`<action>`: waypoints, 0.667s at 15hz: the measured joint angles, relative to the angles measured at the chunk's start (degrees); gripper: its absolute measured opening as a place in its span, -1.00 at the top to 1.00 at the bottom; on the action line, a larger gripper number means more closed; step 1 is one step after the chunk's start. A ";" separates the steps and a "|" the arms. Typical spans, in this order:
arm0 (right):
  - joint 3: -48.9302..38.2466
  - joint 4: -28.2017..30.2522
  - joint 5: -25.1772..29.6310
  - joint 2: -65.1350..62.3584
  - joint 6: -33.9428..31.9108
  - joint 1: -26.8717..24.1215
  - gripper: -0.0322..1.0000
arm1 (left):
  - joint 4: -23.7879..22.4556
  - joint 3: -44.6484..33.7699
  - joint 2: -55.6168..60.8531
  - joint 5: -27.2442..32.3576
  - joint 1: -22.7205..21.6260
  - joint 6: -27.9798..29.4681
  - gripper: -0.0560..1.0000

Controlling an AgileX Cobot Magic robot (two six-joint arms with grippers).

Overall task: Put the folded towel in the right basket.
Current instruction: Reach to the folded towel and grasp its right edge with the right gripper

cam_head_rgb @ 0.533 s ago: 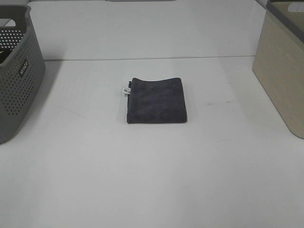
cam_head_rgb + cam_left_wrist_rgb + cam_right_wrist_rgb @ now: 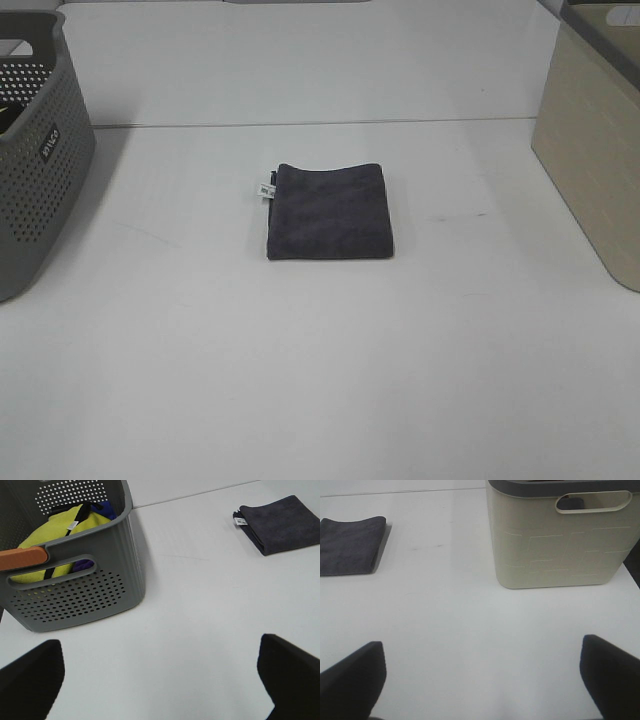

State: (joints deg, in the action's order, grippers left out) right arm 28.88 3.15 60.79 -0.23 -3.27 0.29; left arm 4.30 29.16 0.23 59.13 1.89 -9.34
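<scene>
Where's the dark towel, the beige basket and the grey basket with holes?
dark towel (image 2: 330, 212), exterior high view, middle of its top face.
beige basket (image 2: 555, 550), right wrist view, front wall.
grey basket (image 2: 75, 597), left wrist view, perforated wall.

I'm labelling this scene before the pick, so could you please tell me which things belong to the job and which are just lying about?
Belong to the job:
folded towel, lying flat, not gripped
beige right basket

Just lying about:
grey perforated basket on the left
yellow cloth inside it
</scene>
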 joint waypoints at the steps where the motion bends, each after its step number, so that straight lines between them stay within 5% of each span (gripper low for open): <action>1: 0.00 0.00 0.00 0.00 0.00 0.00 -0.98 | 0.00 0.00 0.00 0.00 0.00 0.00 -0.97; 10: 0.00 0.00 0.00 0.00 0.00 0.00 -0.98 | 0.00 0.00 0.00 0.00 0.00 0.00 -0.97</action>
State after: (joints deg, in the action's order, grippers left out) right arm 28.88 3.15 60.79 -0.23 -3.27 0.29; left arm 4.30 29.16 0.23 59.13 1.89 -9.34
